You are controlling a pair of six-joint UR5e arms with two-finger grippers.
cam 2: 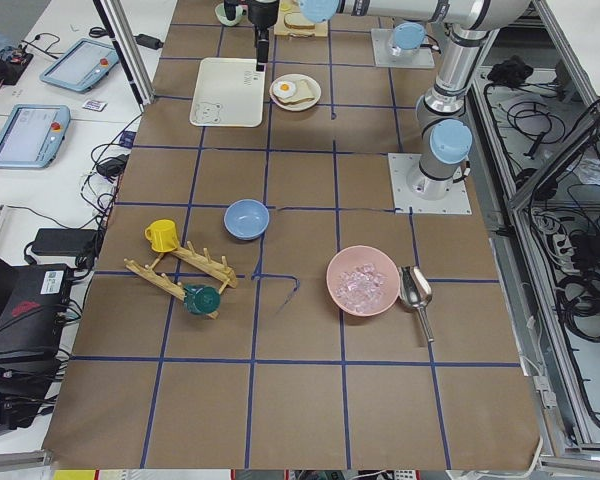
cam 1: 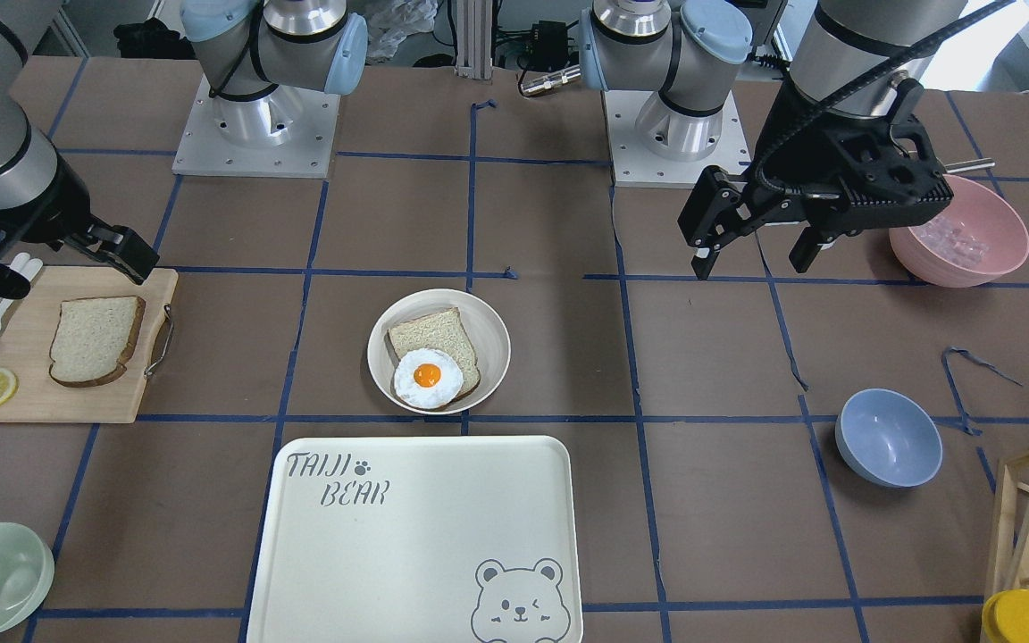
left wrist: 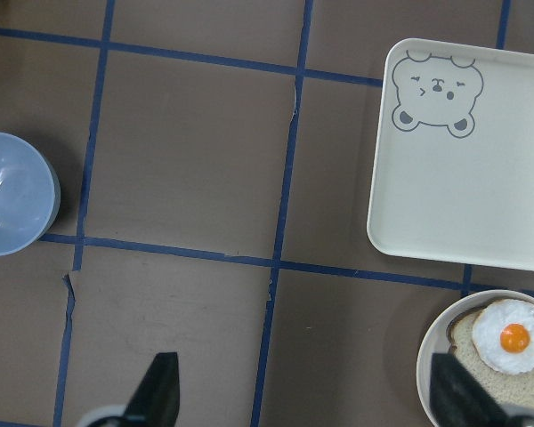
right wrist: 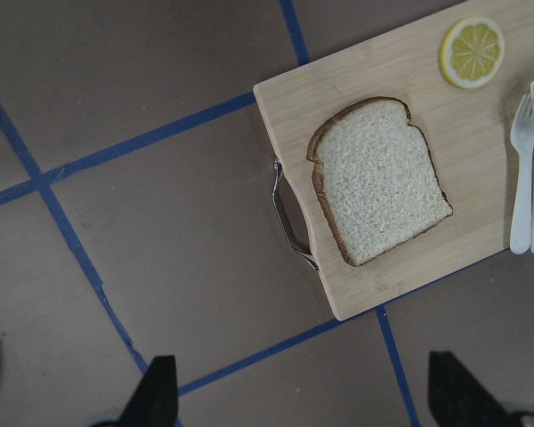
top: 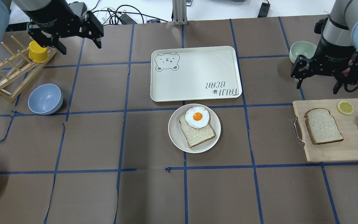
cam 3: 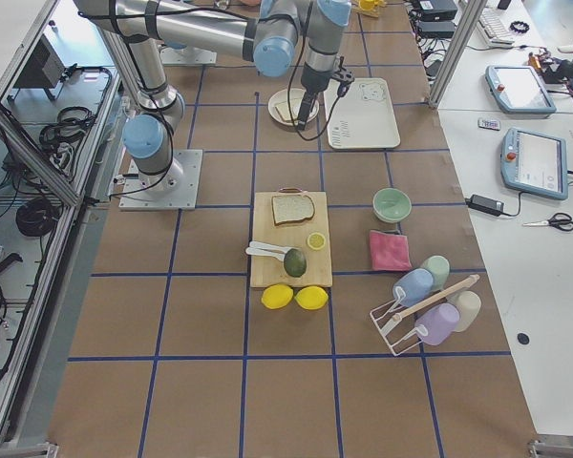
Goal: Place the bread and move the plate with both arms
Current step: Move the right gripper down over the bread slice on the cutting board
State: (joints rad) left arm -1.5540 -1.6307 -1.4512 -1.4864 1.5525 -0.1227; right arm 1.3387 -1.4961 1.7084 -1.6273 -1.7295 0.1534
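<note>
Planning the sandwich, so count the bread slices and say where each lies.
2. The bread lies on the cutting board, near the lemon slice. A smaller slice lies in the plate, partly under the egg. None seems hidden.

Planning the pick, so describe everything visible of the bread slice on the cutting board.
The bread is a single square-ish slice with a domed top, pale speckled crumb and a dark brown crust all round. It lies flat on the wooden cutting board, close to the end with the metal handle. It touches only the board; the lemon slice and white cutlery lie apart from it. The right gripper is open and clear of it.
</note>
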